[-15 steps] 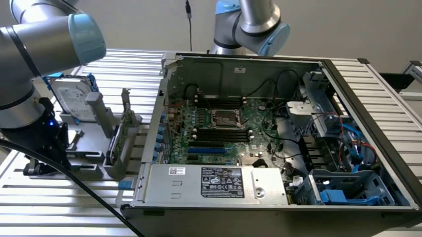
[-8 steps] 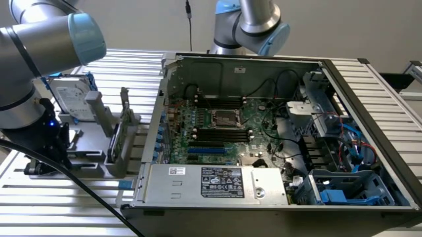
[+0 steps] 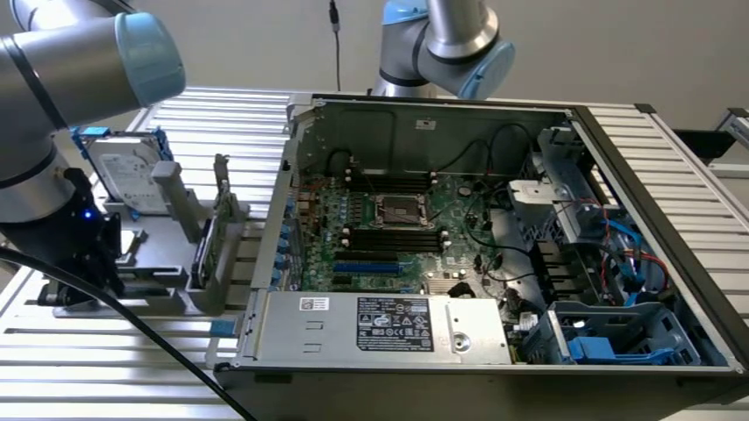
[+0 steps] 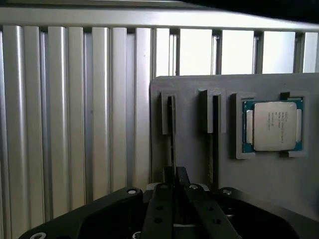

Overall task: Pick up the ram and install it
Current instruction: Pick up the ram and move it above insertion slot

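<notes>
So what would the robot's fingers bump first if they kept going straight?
The thin ram stick standing on edge in the grey slotted holder. The fingers look pinched on it, though depth is unclear.

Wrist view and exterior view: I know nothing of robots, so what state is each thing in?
ram, upright in its holder slot, gripped.
fingers, closed on the ram's exposed edge.
second stick, upright in the next slot, untouched.
processor chip, lying flat in its recess.
hard drive, standing on edge.
computer case, open, side panel off.
processor socket, empty.
</notes>
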You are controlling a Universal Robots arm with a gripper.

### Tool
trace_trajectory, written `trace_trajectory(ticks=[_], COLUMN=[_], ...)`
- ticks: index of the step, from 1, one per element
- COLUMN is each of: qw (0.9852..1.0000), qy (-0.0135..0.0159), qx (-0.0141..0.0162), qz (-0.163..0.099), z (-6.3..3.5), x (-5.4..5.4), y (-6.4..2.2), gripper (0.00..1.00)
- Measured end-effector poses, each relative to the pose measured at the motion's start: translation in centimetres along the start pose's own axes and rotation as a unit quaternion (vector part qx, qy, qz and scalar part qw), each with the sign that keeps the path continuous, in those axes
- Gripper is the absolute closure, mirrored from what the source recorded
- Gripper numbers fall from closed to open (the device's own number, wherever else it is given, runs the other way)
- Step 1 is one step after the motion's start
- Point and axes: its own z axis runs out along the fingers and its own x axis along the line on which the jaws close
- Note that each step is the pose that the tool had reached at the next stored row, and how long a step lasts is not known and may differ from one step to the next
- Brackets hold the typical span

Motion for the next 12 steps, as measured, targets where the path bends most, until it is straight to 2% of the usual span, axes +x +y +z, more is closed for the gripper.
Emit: trace_trajectory(ticks=[5,12], qw=[1.0,1.0], qy=[-0.0005,-0.0007], qx=[-0.0011,-0.0022], qz=[0.005,0.006], z=[-1.61,-4.78], x=[0.0,-0.1], y=[0.03,-0.39], gripper=[0.86,0.86])
